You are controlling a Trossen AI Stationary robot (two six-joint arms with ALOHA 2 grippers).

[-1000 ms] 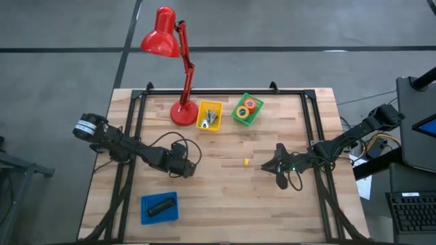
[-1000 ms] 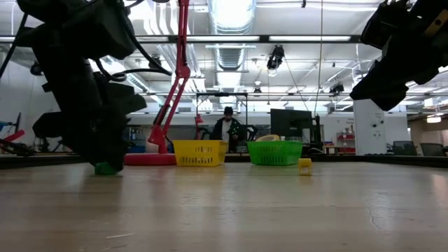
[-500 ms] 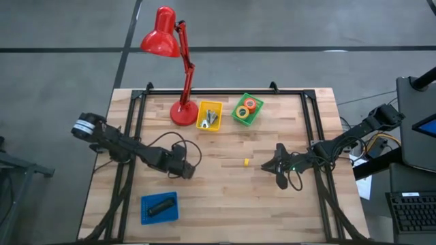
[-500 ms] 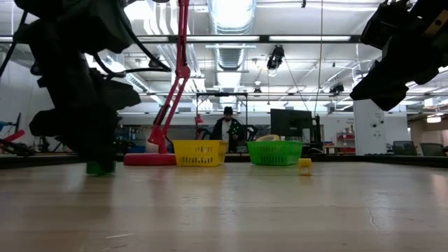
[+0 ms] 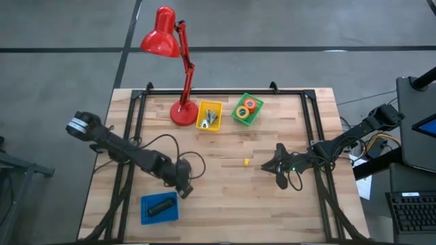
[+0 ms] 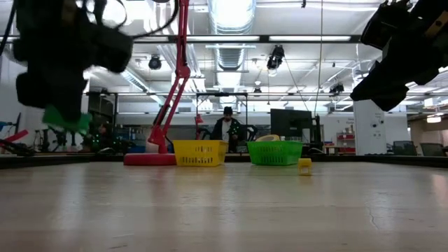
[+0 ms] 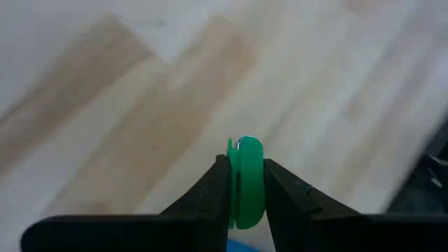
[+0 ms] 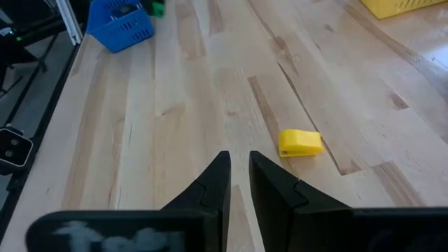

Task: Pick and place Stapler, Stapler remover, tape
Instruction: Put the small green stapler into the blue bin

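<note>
Since a second ago my left gripper (image 7: pixel 239 187) has clamped down on a small green piece (image 7: pixel 244 182) and lifted it off the wood; it now hangs clear of the table (image 5: pixel 225 204), closer to the blue basket (image 5: pixel 159 207) at the near left corner. In the low view the green piece (image 6: pixel 66 119) rides well above the tabletop, pinched edge-on between my fingers (image 7: pixel 210 192). The stapler (image 5: pixel 159 206) already lies in that blue basket.

My judgement: carry the piece over the basket's open top, come down inside the rim and only then let go, so it cannot bounce out or catch on the wall. It is thin and held by its faces, so I should move smoothly; a jerk could twist it loose.

Room is good. The middle of the table is bare wood, and the red lamp (image 5: pixel 170 61), yellow basket (image 5: pixel 209 115) and green basket (image 5: pixel 246 109) all stand along the far edge, well apart from my path. The near table edge is just beyond the blue basket, so I must not overshoot.

My right gripper (image 8: pixel 236 183) waits at the right side with its jaws nearly together on nothing, a small yellow piece (image 8: pixel 300 143) on the wood just ahead.
</note>
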